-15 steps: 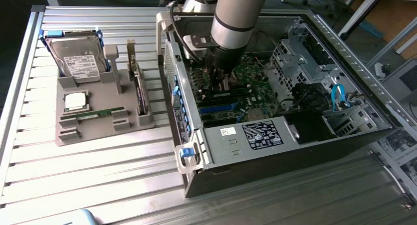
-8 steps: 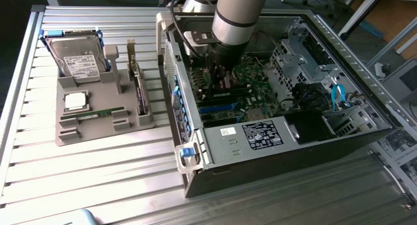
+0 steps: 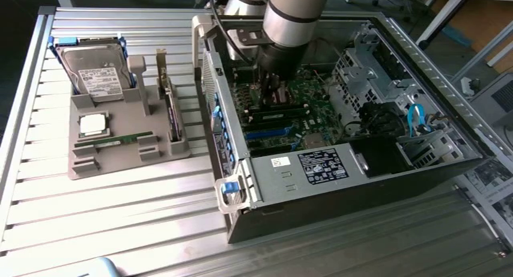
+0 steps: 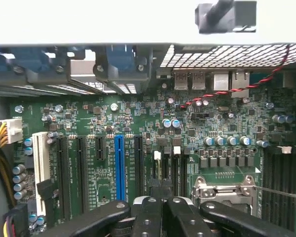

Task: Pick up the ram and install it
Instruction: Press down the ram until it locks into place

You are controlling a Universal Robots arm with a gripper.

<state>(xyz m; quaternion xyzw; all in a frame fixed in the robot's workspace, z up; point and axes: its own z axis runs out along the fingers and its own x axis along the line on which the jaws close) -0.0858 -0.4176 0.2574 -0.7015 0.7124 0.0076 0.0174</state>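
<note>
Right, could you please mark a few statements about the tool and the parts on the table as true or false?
1. The tool is inside the open computer case, above the motherboard. True.
2. The tool's jaws stand wide open. False: they are shut.
3. The hard drive lies inside the case. False: it rests in the grey holder on the table.
4. The motherboard carries a blue slot. True.

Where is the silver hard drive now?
On the exterior view's left, the hard drive leans in the grey holder, right next to the square CPU chip.
</note>
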